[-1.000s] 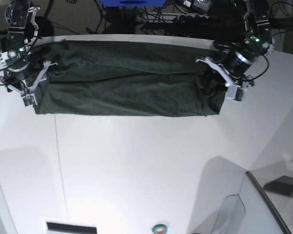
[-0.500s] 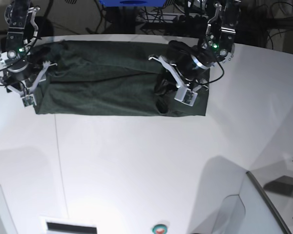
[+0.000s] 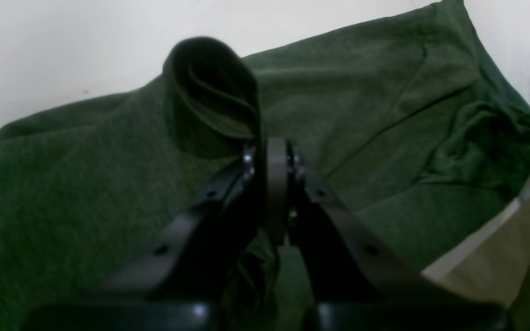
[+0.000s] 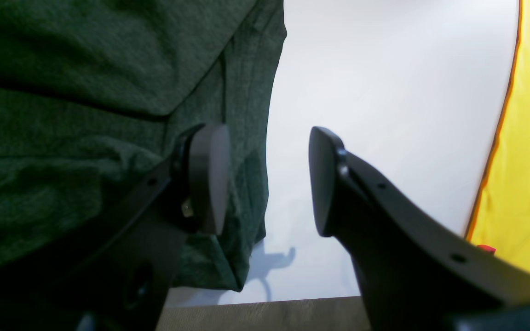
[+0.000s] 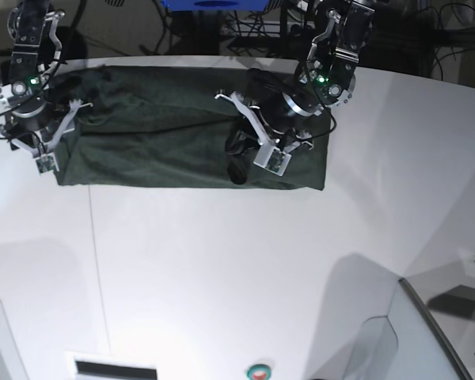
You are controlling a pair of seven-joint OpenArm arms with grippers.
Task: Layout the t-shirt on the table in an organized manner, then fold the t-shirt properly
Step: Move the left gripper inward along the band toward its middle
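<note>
Dark green t-shirt (image 5: 158, 142), soft thin knit, lies as a long folded band along the far side of the smooth white table (image 5: 222, 269). Left gripper (image 3: 272, 151) clamped on a raised fabric loop. Right gripper (image 4: 265, 179) jaws apart, straddling the shirt's edge, holding nothing.

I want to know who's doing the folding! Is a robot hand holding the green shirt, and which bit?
The left gripper is shut on a raised fold at the t-shirt's end. The right gripper is open, holding nothing.
</note>
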